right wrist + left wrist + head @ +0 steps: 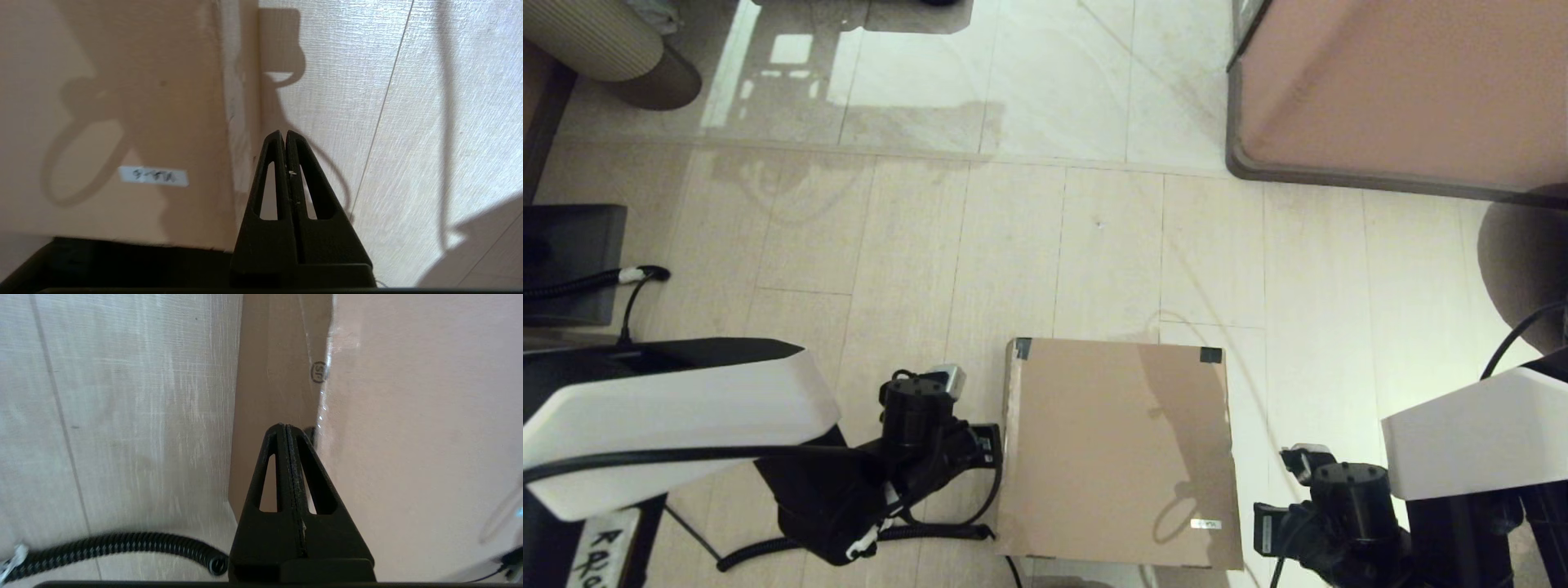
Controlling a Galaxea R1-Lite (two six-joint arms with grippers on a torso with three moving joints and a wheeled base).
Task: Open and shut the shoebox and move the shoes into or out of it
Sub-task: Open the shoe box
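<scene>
The brown cardboard shoebox (pixel 1119 449) sits on the floor between my two arms with its lid down. Dark tape (pixel 1022 349) marks its far corners and a white sticker (pixel 1205 524) lies near its front right corner. The shoes are hidden. My left gripper (pixel 284 426) is shut and empty, its tip at the box's left side wall (pixel 269 375), just below the lid's edge. My right gripper (pixel 284 132) is also shut and empty, beside the box's right side, over the floor. The sticker (pixel 154 176) shows on the lid in the right wrist view.
A large pinkish-brown furniture block (pixel 1396 90) with a dark rim stands at the far right. A dark box (pixel 572 261) and a ribbed beige cylinder (pixel 605 41) are at the left. A corrugated black cable (pixel 110 545) lies on the floor by the left gripper.
</scene>
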